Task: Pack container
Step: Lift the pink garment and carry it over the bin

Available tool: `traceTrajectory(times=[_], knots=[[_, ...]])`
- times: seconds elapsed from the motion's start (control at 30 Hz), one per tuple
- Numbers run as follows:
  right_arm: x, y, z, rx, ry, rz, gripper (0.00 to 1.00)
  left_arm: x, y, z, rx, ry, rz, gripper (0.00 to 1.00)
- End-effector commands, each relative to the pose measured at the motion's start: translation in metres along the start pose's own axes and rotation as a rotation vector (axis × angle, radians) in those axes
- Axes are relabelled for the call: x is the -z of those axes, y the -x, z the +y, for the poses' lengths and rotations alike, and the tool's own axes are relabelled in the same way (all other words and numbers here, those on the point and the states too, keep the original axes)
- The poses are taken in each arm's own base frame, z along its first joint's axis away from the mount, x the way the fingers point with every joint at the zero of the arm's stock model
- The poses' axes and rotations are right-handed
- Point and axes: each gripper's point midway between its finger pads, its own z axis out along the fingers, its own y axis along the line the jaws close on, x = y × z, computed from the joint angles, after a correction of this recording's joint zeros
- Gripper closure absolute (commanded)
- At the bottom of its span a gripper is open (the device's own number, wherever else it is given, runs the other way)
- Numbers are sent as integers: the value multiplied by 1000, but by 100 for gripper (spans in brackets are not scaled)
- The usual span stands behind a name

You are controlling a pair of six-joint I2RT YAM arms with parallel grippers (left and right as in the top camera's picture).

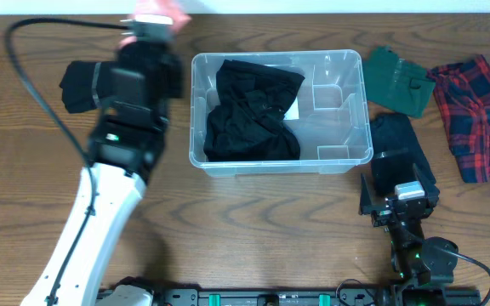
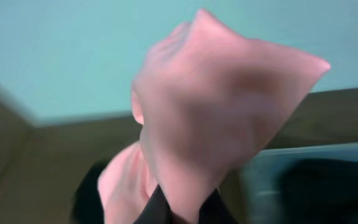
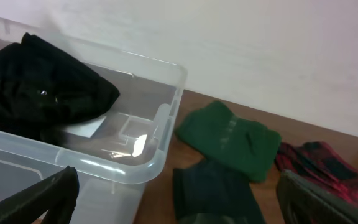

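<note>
Left pincer (image 2: 178,210) is clamped tight on a pink cloth (image 2: 216,112), near the far edge of the counter (image 1: 253,221), at about 10 o'clock from the container (image 1: 196,127). Right pincer (image 3: 179,199) gapes fully and grips nothing, above a dark garment (image 1: 394,149) at 4 o'clock from the container. That clear container sits mid-counter, with a black garment (image 1: 249,110) heaped in its 9 o'clock half. At its 3 o'clock lie a green garment (image 1: 398,81) and a red plaid shirt (image 1: 475,115).
</note>
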Motion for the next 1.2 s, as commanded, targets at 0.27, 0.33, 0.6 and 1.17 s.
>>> traceTrajectory(times=[0.27,0.33,0.6,1.17], knots=[[0,-1,-2,6,-8,1,1,32,27,-178,-350,-535,-224,94],[0,-1,-2,6,-8,1,1,27,20,-199,-370,-598,-231,94],[0,-1,-2,6,-8,1,1,1,7,-241,-371,-676,-268,94],[0,-1,-2,6,-8,1,1,-25,-22,-288,-376,-775,-293,94]])
